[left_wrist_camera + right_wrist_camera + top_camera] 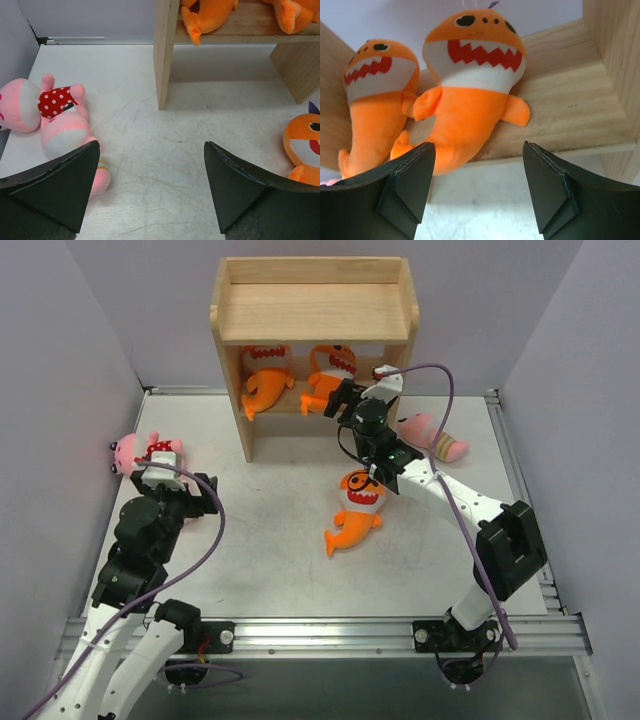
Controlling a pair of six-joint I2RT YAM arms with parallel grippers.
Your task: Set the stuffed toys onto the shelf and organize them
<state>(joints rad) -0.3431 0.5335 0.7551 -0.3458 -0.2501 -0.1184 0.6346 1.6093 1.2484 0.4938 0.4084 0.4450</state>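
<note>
On the shelf point(315, 315), 2 orange fish toys point(470, 100) are seated side by side. The left gripper point(151, 147) and right gripper point(477, 145) are spread, empty.

Illumination is bright, even and overhead. The shelf point(313, 310) casts a soft shadow on the table point(270, 570). Focus is sharp throughout.

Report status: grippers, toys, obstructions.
Left gripper open, empty. Right gripper open, empty, at the shelf. Two fish shelved; third fish and three dolls on the table. Right arm above third fish.
</note>
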